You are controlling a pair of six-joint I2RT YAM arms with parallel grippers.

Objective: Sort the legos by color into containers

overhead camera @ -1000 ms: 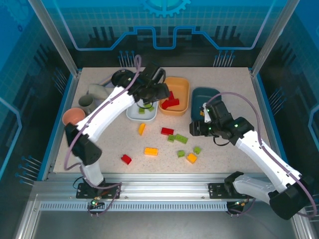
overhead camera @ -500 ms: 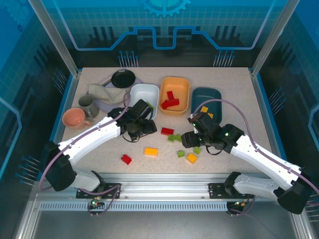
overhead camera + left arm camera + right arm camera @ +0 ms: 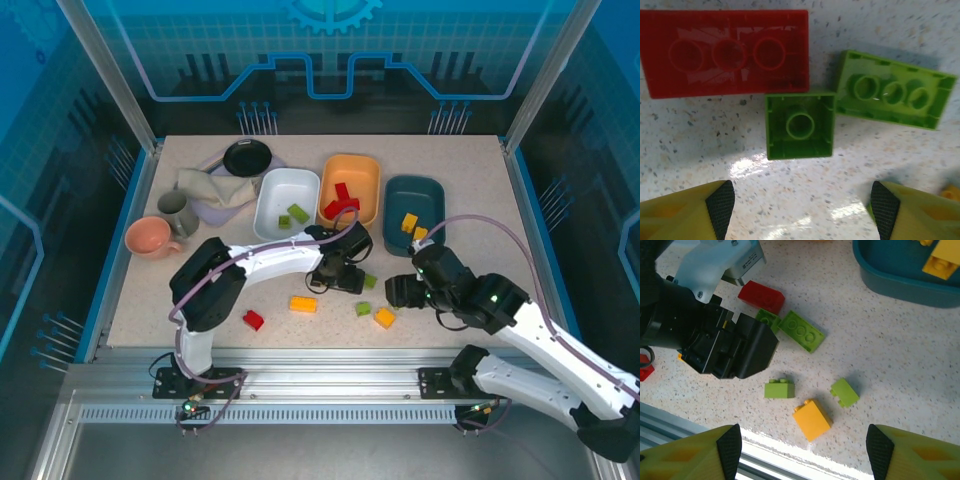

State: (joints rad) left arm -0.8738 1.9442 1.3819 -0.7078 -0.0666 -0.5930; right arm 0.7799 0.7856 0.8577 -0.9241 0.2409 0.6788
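Lab test cell: aluminium frame [image 3: 320, 385], blue panels [image 3: 330, 50], speckled table [image 3: 470, 190]

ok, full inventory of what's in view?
tubs: 3, white tub, orange tub, teal tub, in a row at far centre
bricks in tubs: 2 green in white tub; red in orange tub, count unclear; 2 yellow in teal tub
loose bricks: 9, mid-table; 2 red, 4 green, 3 yellow-orange
dish: 1, black, far left
cloth: 1, grey, beside dish
plate: 1, lilac, under cloth
cup: 1, grey, left
mug: 1, pink, left edge
left tool: open, over a red and two green bricks
right tool: open, over two green and one yellow-orange brick
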